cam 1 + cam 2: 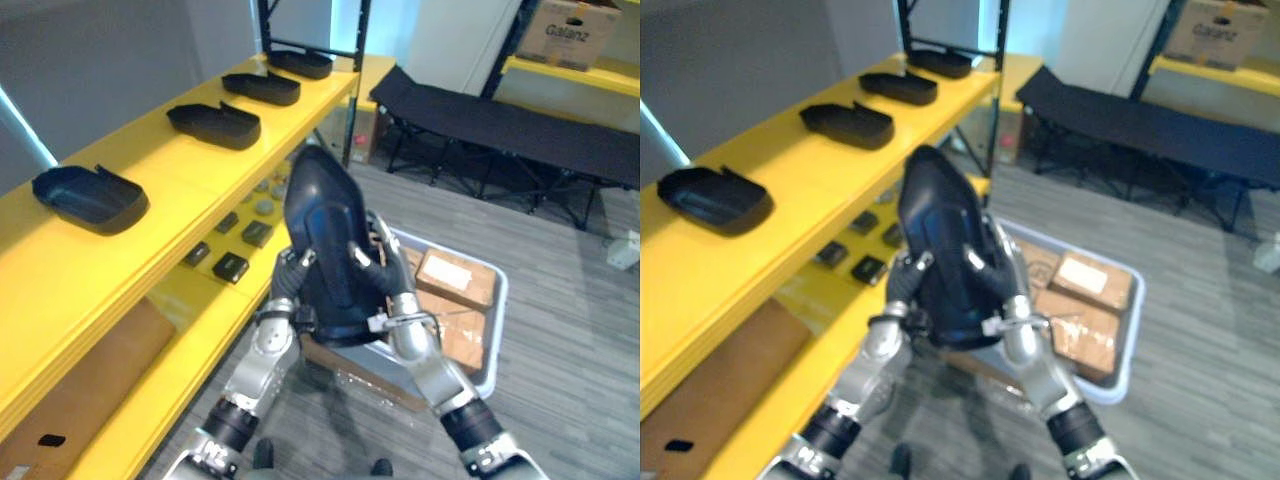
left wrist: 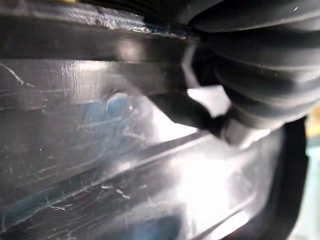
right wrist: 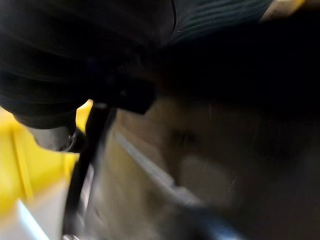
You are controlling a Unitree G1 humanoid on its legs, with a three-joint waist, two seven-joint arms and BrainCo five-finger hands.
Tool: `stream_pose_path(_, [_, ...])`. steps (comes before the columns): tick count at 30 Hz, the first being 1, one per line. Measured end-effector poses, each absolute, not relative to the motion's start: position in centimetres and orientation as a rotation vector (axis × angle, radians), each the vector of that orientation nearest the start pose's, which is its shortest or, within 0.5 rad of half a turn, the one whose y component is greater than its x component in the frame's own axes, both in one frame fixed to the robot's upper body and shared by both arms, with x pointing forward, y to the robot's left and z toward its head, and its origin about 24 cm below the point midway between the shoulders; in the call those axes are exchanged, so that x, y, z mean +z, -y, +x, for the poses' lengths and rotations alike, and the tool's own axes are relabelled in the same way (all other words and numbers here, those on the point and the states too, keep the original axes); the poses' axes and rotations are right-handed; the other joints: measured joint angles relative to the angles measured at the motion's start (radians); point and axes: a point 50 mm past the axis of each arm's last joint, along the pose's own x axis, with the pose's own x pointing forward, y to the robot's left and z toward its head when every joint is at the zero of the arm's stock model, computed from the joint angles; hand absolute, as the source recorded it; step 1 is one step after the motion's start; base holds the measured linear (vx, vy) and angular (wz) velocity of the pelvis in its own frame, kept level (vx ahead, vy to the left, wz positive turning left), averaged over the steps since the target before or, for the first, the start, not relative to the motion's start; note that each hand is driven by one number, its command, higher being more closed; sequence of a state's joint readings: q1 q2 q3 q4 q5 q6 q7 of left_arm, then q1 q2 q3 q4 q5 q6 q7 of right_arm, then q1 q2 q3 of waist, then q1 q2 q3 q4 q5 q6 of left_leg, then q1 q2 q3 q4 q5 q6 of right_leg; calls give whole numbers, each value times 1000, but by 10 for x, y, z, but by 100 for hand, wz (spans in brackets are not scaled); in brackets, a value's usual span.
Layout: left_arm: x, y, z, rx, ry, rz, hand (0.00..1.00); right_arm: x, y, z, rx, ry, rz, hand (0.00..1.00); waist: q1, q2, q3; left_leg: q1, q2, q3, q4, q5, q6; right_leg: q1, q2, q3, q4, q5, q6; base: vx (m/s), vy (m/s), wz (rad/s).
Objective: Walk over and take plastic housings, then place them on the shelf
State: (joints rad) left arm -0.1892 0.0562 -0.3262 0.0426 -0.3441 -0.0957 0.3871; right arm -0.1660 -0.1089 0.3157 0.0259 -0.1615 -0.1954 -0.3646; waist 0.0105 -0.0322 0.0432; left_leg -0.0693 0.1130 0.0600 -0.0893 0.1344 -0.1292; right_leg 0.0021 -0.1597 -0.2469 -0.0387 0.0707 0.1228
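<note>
I hold a dark glossy plastic housing (image 1: pixel 322 230) upright in front of me, gripped between both hands. My left hand (image 1: pixel 290 275) grips its left edge with curled fingers, and its shiny surface (image 2: pixel 125 150) is pressed close in the left wrist view. On the right edge, my right hand (image 1: pixel 385 275) has its thumb over the front. The long yellow shelf (image 1: pixel 150 220) runs along my left side. Several more black housings lie in a row on its top board, the nearest (image 1: pixel 90 197) at the left and another (image 1: pixel 214 124) further along.
A grey bin (image 1: pixel 497 300) with cardboard boxes stands on the floor behind the held housing. Small black parts (image 1: pixel 230 267) lie on the lower yellow board. A black folding cot (image 1: pixel 500 125) stands at the back right, and a cardboard box (image 1: pixel 570 30) sits on a far shelf.
</note>
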Motion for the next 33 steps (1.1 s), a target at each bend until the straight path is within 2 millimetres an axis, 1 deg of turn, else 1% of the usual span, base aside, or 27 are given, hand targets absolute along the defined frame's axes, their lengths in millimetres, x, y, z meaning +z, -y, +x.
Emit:
stream_pose_path(1, [81,-88,273,9,120,-308,100,92,95,263,22,375,-125,0,-2,4,-2,0,0,0,0,0,0,-1,0,0,4,-3,-1,0,0,0])
stream_pose_path(2, [85,-96,267,57,145,-360,100,93,101,254,-3,368,-28,0,-7,9,-6,1,1,1,0,-2,0,-3,0,0,7,-7,0,0,0,0])
stream_pose_path(3, [85,-99,266,77,151,-373,100,94,104,253,-16,368,-11,0,-9,11,-7,1,1,1,0,-2,0,-3,0,0,8,-7,0,0,0,0])
stream_pose_path(4, [86,-112,260,159,178,-400,100,93,119,248,-84,363,55,0,-15,15,-9,3,1,3,0,-3,0,-3,0,1,8,-7,0,2,-12,-4])
stream_pose_path(5, [87,-131,256,266,208,-383,100,92,139,244,-169,363,97,0,-21,17,-11,5,2,5,0,-3,0,-3,0,2,8,-8,0,0,-12,-4])
stream_pose_path(6, [87,-141,253,316,222,-366,100,92,149,241,-209,365,110,0,-23,18,-11,5,2,5,0,-3,-1,-2,1,3,8,-8,0,-4,-16,-5])
stream_pose_path(8, [88,-173,240,502,263,-248,100,87,184,226,-353,363,134,0,-26,19,-12,13,5,11,0,-7,-4,-1,2,7,6,-8,-1,-9,-16,-9])
stream_pose_path(9, [87,-180,235,542,270,-219,100,85,191,222,-382,361,132,0,-26,19,-13,16,6,15,0,-10,-5,-1,3,9,6,-8,-1,-1,-14,-14])
stream_pose_path(11, [85,-200,215,669,280,-109,100,76,209,207,-473,334,150,0,-27,18,-33,17,8,32,0,-21,-10,-4,5,22,-4,-8,0,18,-11,-17])
stream_pose_path(12, [84,-203,211,694,278,-83,100,72,213,204,-500,323,175,0,-27,18,-40,17,8,34,0,-23,-11,-4,5,24,-6,-8,0,32,-10,-11])
stream_pose_path(14, [81,-209,197,773,267,-32,100,59,224,187,-607,288,261,0,-27,19,-51,20,7,36,0,-27,-10,-3,5,26,-6,-8,-1,31,-8,-3])
stream_pose_path(15, [80,-211,193,788,263,-18,100,56,227,183,-630,278,280,0,-27,19,-52,22,8,37,0,-28,-11,-3,5,27,-6,-8,-1,19,-8,-4])
stream_pose_path(17, [75,-221,183,838,242,49,100,40,234,169,-703,226,363,0,-27,20,-52,27,8,43,0,-31,-11,-2,5,31,-6,-8,-1,13,-9,-7])
stream_pose_path(19, [72,-230,174,903,226,90,100,29,236,163,-732,178,398,0,-27,21,-52,33,9,53,0,-35,-12,-1,5,40,-6,-9,0,3,-4,-12])
stream_pose_path(22, [72,-243,164,986,226,176,100,18,236,161,-742,129,397,0,-27,19,-54,36,9,60,0,-37,-12,-4,5,51,-6,-9,1,-3,-3,-10])
stream_pose_path(25, [79,-251,157,1036,254,212,100,7,228,167,-714,75,410,0,-22,16,-56,32,9,53,0,-38,-12,-2,4,46,-6,-11,3,1,-4,5])
stream_pose_path(27, [86,-256,152,1066,281,268,100,2,217,177,-660,54,440,0,-17,16,-56,25,6,30,0,-36,-14,5,3,23,-5,-16,6,-4,-11,31])
stream_pose_path(30, [96,-259,148,1089,326,303,100,4,192,208,-538,47,481,0,21,13,-55,-11,-4,-69,0,-19,-17,36,1,-79,-1,-32,7,-1,-23,94])
stream_pose_path(31, [98,-262,146,1107,334,323,100,8,184,222,-482,55,484,0,41,11,-56,-29,-11,-122,0,-10,-19,52,1,-135,3,-42,14,15,-42,133])
stream_pose_path(33, [100,-265,143,1127,339,332,100,16,177,237,-429,76,483,0,69,7,-54,-48,-24,-199,0,4,-15,80,-1,-214,16,-53,16,27,-34,132])
